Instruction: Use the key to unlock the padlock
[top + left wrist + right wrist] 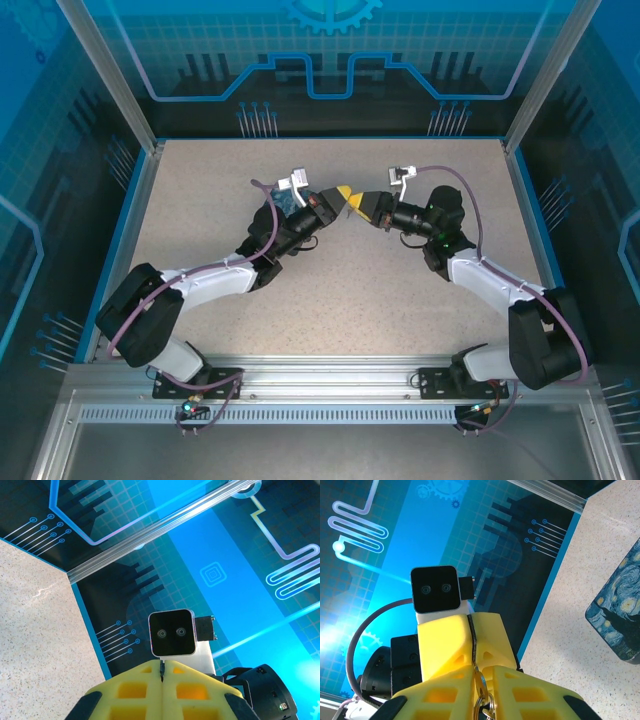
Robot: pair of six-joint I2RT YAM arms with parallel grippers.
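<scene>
My two grippers meet tip to tip above the middle of the table. The left gripper is shut, and a thin dark strap is pinched between its yellow fingers. From the right wrist the strap shows as a dark line in the seam of the left gripper. The right gripper is part open around a small metal piece with a brass-coloured loop and a silver ring, which I take for the padlock. Its body is hidden between the fingers. The strap's end reaches that metal piece.
A dark blue box with a swirly night-sky print lies on the speckled table beside the left arm. Blue printed walls and aluminium posts enclose the table on three sides. The right wrist's camera faces the left one closely.
</scene>
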